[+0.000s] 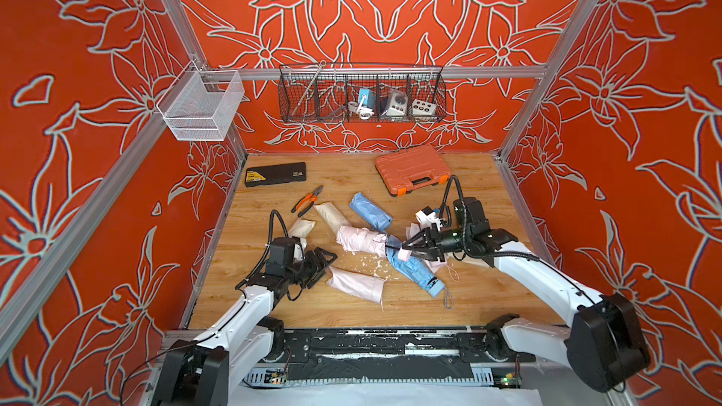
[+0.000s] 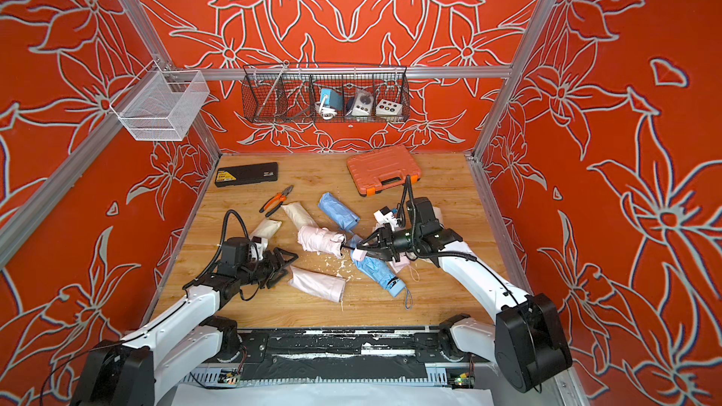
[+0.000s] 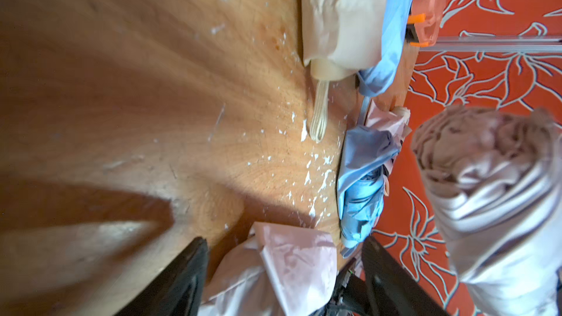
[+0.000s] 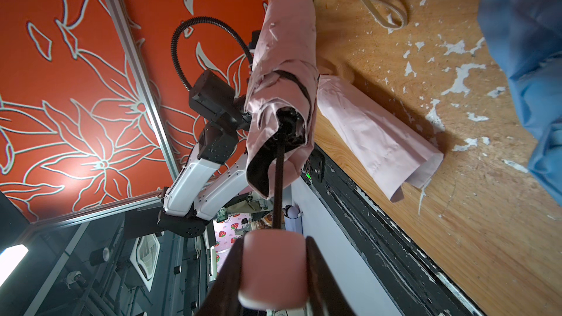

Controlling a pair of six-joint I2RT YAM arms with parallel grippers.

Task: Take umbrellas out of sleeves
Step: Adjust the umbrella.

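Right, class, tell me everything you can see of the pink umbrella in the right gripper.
The pink umbrella is a stubby, creased roll of pale pink pleated fabric with a thin black strap round it. A black shaft runs from its open end to a rounded pink handle, clamped in the right gripper. No sleeve covers it; it seems held well above the table.

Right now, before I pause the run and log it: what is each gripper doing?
Left gripper: open, fingers either side of the pink sleeve, not gripping it.
Right gripper: shut on the pink umbrella's handle.
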